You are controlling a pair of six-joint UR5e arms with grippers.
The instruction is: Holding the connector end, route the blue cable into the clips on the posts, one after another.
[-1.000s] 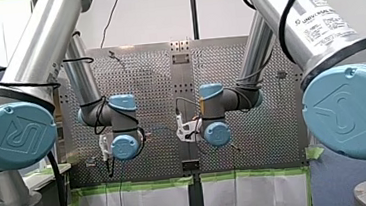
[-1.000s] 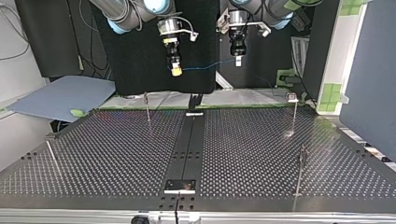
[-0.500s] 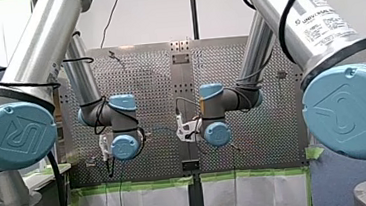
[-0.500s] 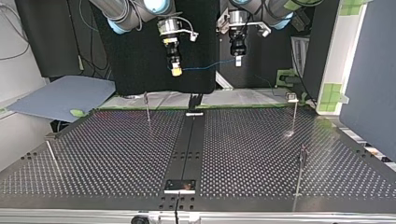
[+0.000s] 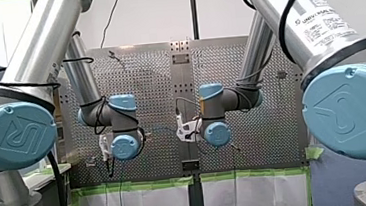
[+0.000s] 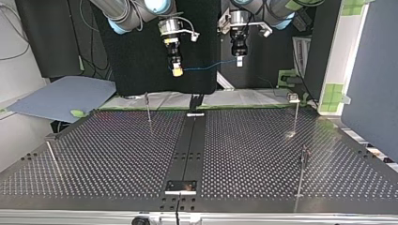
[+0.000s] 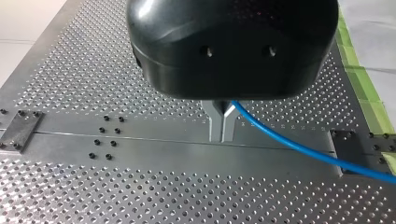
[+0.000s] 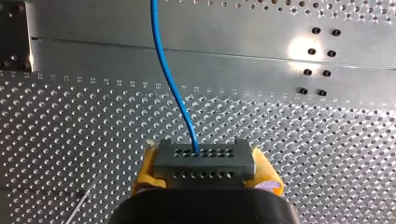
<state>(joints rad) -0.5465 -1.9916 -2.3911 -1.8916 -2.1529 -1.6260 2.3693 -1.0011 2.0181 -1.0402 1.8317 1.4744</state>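
My right claw (image 8: pixel 204 173) is closed tight, its yellow pads (image 8: pixel 145 171) clamping the grey connector (image 8: pixel 204 161) from both sides; the blue cable (image 8: pixel 170 79) leaves the connector and runs ahead over the perforated table (image 8: pixel 70 121). My left claw (image 7: pixel 222 136) has its metal fingers (image 7: pixel 214 125) pinched together on the same cable. In the top view the cable spans the air between both claws, well apart from the posts (image 6: pixel 148 108)

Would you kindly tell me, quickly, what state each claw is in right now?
Left claw: closed on the thin blue cable.
Right claw: closed on the grey perforated connector block at the cable's end.
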